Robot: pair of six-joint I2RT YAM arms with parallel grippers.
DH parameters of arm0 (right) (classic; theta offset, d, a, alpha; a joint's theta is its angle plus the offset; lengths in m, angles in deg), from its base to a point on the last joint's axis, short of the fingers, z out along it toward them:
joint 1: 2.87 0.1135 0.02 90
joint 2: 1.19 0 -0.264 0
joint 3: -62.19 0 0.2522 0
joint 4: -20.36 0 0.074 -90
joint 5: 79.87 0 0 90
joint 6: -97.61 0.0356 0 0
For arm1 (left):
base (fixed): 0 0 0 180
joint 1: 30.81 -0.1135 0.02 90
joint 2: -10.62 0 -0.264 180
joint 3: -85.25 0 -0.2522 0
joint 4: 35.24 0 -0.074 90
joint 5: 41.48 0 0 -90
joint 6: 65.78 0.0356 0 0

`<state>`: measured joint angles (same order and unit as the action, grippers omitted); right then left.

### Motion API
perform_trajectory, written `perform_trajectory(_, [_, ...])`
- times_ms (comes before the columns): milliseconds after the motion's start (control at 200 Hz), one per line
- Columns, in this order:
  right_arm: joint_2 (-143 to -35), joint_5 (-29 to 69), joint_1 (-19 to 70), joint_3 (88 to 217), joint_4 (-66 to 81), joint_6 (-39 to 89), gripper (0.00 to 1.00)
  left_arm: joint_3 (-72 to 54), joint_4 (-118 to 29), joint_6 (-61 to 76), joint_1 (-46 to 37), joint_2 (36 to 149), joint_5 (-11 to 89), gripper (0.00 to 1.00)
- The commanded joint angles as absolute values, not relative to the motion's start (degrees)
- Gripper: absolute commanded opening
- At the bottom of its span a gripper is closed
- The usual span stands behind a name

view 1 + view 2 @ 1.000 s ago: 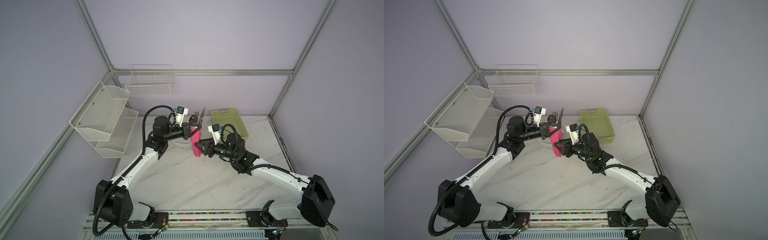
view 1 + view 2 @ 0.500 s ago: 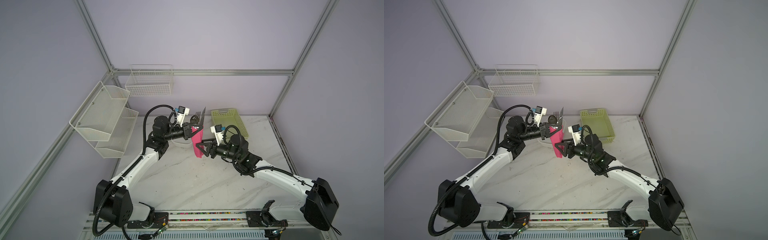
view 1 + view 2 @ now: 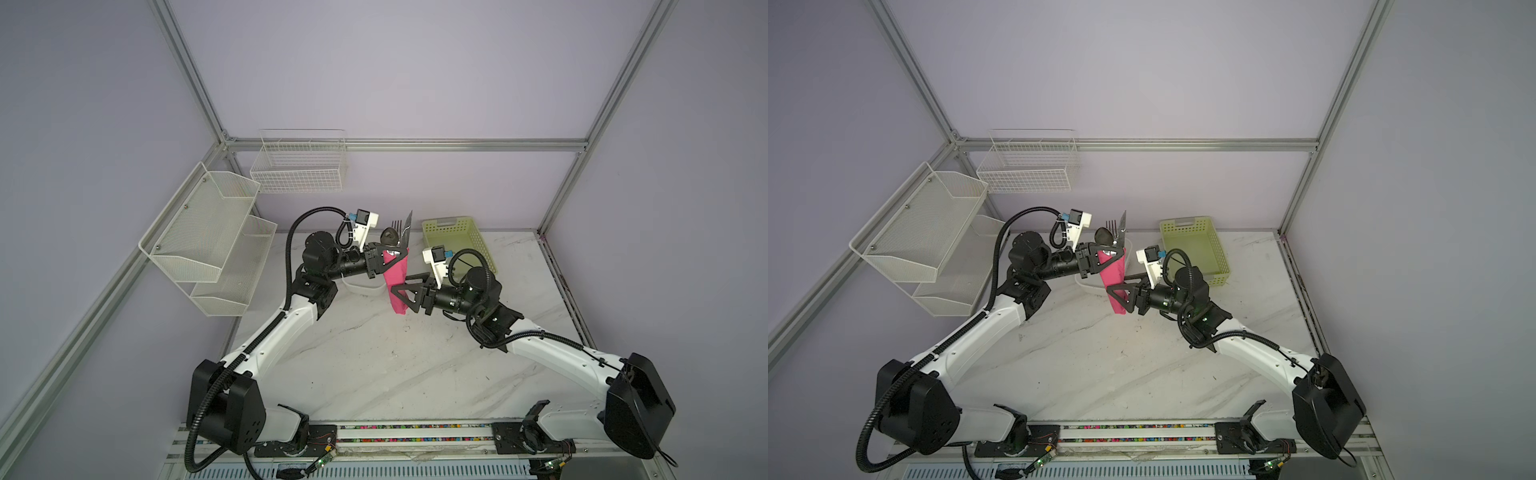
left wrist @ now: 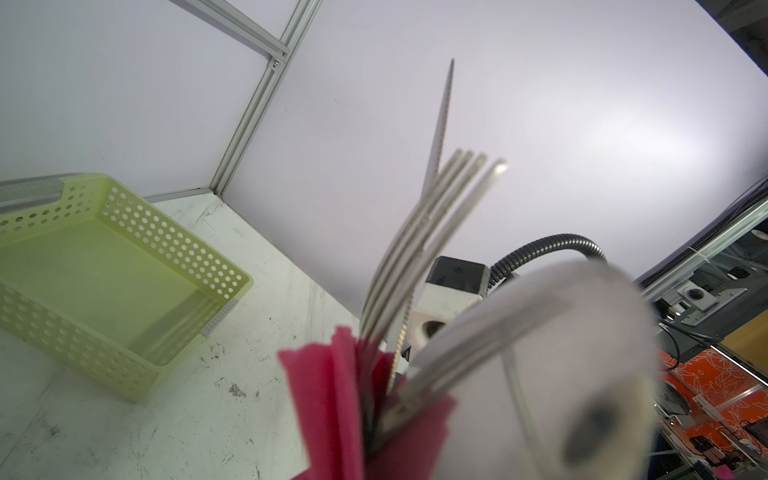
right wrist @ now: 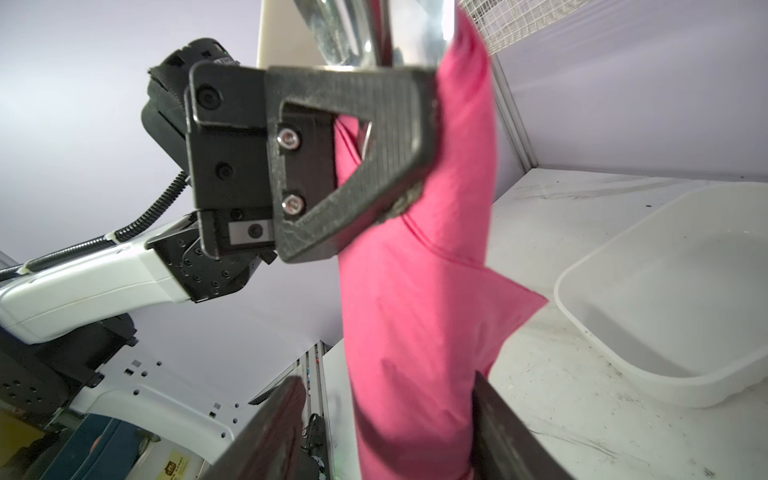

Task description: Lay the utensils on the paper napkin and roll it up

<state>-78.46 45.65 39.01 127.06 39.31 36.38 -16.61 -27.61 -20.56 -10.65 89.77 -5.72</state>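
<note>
Robot lab test cell: aluminium frame, lilac wall panels, 2 arms on base rail, marble-look tabletop.

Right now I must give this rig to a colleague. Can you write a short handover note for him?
Left gripper: shut on the rolled paper napkin near its upper end, holding it upright above the table.
Right gripper: open, straddling the roll's lower end, not clamping it.
Utensils: inside the roll, metal heads sticking out at the top.
Done: utensils wrapped, napkin rolled.
Left: probably tuck in the loose lower flap, then lay the roll down.
</note>
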Motion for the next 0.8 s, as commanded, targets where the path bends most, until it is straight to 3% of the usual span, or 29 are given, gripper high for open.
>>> perform_trajectory(0, [-79.48, 51.65, 39.49, 128.13, 44.8, 38.35, 0.62, -12.48, -20.37, -22.98, -10.24, 89.63, -6.56, 0.0])
perform_trajectory(440, [-83.16, 57.49, 39.49, 130.22, 50.75, 41.62, 0.46, -12.79, -15.87, -26.41, -9.47, 90.41, -8.07, 0.0])
perform_trajectory(590, [-82.95, 58.41, 39.49, 130.26, 50.76, 41.51, 0.27, -12.88, -15.8, -26.49, -9.52, 90.5, -7.96, 0.0])
perform_trajectory(795, [-82.14, 58.47, 39.45, 129.83, 50.67, 41.57, 0.1, -12.19, -15.44, -27.09, -9.45, 90.58, -7.79, 0.0])
